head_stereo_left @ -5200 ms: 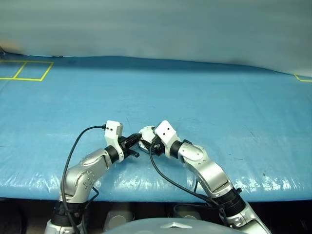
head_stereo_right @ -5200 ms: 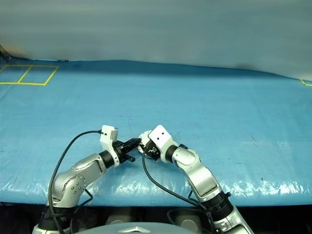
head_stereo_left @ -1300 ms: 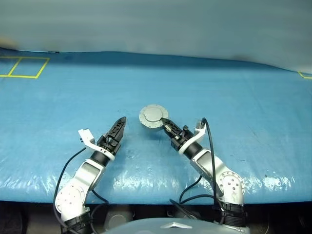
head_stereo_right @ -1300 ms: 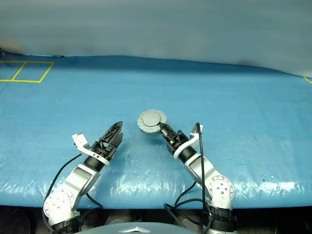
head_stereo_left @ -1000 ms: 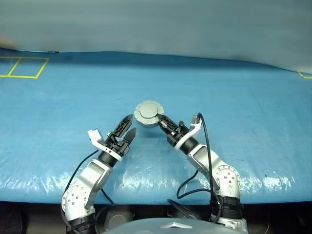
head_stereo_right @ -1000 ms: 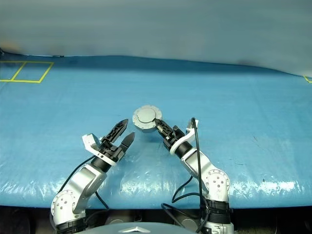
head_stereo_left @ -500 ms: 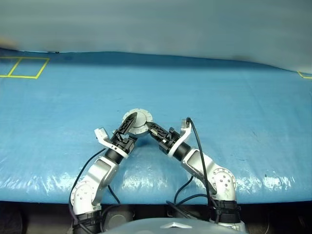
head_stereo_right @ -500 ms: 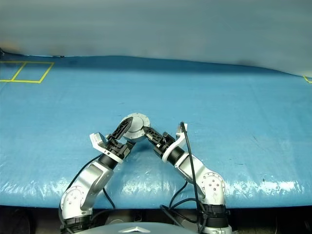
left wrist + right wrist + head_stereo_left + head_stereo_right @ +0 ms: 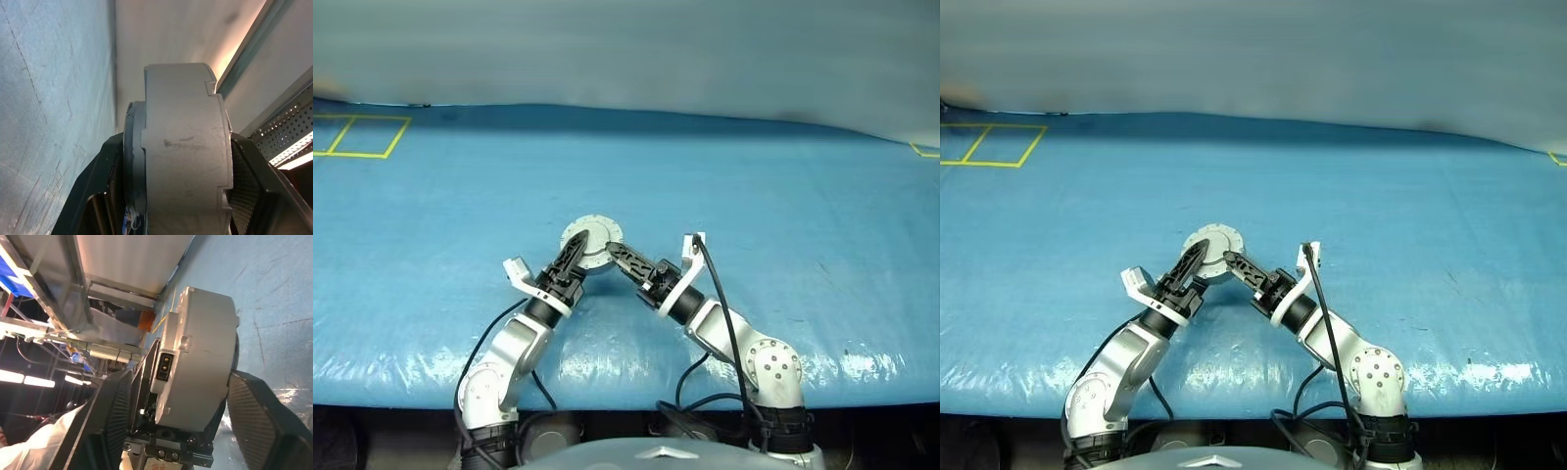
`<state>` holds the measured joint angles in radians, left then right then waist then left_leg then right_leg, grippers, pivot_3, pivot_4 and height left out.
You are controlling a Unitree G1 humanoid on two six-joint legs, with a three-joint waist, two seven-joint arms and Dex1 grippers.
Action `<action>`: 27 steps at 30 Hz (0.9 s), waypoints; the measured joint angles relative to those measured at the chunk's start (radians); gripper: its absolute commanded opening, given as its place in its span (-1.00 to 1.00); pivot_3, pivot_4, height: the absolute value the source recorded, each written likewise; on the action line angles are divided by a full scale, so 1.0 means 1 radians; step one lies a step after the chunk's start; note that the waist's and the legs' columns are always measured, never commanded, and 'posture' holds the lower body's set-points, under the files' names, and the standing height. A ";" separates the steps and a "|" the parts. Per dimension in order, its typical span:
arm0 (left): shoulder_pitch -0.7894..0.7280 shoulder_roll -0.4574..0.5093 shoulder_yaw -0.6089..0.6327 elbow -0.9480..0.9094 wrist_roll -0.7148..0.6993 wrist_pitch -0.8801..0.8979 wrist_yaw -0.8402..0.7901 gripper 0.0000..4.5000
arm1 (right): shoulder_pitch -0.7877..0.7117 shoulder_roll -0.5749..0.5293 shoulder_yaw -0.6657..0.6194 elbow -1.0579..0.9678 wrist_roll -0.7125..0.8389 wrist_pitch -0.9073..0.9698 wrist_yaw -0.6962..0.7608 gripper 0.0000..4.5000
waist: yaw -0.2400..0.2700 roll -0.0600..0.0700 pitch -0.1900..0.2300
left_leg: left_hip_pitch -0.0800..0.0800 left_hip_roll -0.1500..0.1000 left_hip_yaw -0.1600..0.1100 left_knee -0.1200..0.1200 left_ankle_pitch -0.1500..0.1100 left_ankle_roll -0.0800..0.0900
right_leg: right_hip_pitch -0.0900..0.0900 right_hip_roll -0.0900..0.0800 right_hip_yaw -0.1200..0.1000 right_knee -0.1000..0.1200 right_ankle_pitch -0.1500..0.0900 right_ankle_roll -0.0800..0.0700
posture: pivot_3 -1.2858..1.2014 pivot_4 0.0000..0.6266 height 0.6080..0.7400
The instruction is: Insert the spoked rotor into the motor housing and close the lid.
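Head cameras look down across the blue table; wrist cameras sit close, sharing the motor housing.

1. No text, label, brand or number can be read in any view
2. The only markings are thin yellow outline squares on the far left of the blue plastic-covered table, and a short piece of yellow line at its far right edge; they carry no writing
3. The round grey metal motor housing, seen close up in the wrist views, bears scuffs and notches but no lettering
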<state>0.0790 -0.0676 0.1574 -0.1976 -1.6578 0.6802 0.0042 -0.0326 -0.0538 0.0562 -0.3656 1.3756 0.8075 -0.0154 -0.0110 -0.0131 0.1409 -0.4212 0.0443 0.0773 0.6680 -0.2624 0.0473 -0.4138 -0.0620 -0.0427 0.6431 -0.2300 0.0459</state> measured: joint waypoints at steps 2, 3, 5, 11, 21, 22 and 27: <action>-0.010 0.001 -0.001 0.000 0.024 -0.015 0.008 0.03 | -0.001 -0.046 0.015 -0.030 -0.065 -0.006 0.046 0.99 | 0.000 0.000 0.000 | 0.000 0.000 0.000 0.000 0.000 0.000 | 0.000 0.000 0.000 0.000 0.000 0.000 | 0.03 -0.52 1.00; -0.017 0.001 0.001 0.001 0.043 -0.023 0.015 0.03 | -0.002 -0.079 0.030 -0.047 -0.121 -0.017 0.074 1.00 | 0.001 0.000 0.000 | 0.000 -0.001 0.000 0.001 0.000 0.000 | 0.000 0.000 0.000 0.000 0.000 0.000 | 0.03 -0.52 1.00; -0.041 0.004 0.011 0.017 0.073 -0.039 0.019 0.03 | -0.006 -0.155 0.065 -0.077 -0.240 -0.041 0.123 1.00 | 0.001 0.000 0.000 | 0.000 -0.002 0.000 0.002 0.000 0.000 | 0.001 0.000 0.000 0.000 0.000 0.000 | 0.03 -0.52 1.00; -0.191 0.038 0.076 0.157 0.157 -0.082 0.022 0.03 | 0.029 -0.275 0.196 -0.093 -0.637 -0.209 0.219 1.00 | 0.003 0.000 0.000 | 0.001 -0.006 -0.001 0.003 0.001 -0.001 | 0.002 0.001 0.000 0.001 0.001 0.000 | 0.03 -0.52 1.00; -0.573 0.074 0.185 0.602 0.366 -0.180 -0.044 0.03 | 0.160 -0.251 0.349 0.020 -1.210 -0.647 0.187 1.00 | 0.008 -0.003 0.001 | -0.003 -0.006 -0.001 0.012 0.002 -0.002 | 0.002 0.001 0.000 0.001 0.003 0.005 | 0.03 -0.52 1.00; -0.607 0.078 0.195 0.650 0.389 -0.194 -0.060 0.03 | 0.170 -0.247 0.349 0.033 -1.246 -0.677 0.180 1.00 | 0.008 -0.004 0.002 | -0.004 -0.006 -0.001 0.013 0.002 -0.002 | 0.002 0.001 0.000 0.001 0.004 0.006 | 0.03 -0.52 1.00; -0.793 0.108 0.235 0.908 0.538 -0.286 -0.149 0.03 | 0.211 -0.218 0.342 0.082 -1.366 -0.765 0.146 1.00 | 0.008 -0.006 0.003 | -0.006 -0.007 -0.001 0.014 0.002 -0.002 | 0.001 0.001 -0.001 0.000 0.004 0.007 | 0.03 -0.52 1.00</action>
<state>-0.7142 0.0401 0.3926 0.7100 -1.1194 0.3938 -0.1452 0.1780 -0.2721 0.3987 -0.2831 0.0093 0.0420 0.1306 -0.0028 -0.0193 0.1444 -0.4273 0.0377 0.0767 0.6820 -0.2608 0.0452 -0.4131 -0.0614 -0.0432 0.6429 -0.2256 0.0526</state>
